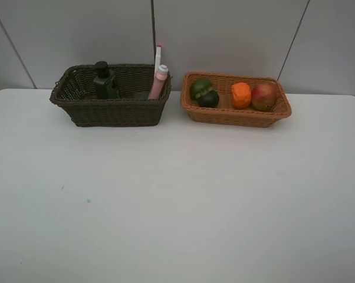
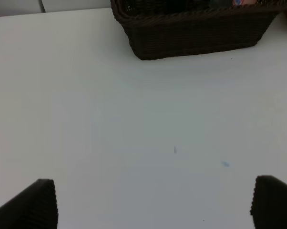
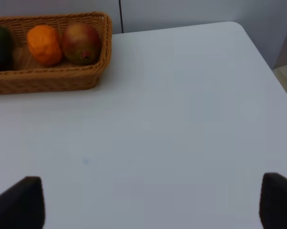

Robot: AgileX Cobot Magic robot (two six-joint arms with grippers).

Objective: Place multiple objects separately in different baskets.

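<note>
Both baskets [image 1: 109, 109] woven wicker — rough; table [image 1: 177, 200] smooth, matt white.

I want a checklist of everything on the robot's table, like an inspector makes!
Surface: white table, a few tiny specks.
Job's things: dark basket holds a dark green pump bottle, a pink bottle and a white marker leaning at its right end. Tan basket holds a lime, a dark fruit, an orange and an apple.
Clutter: nothing seen.
Grippers: left hand and right hand open, holding nothing.
Cables: nothing seen.
Surroundings: grey panelled wall.
</note>
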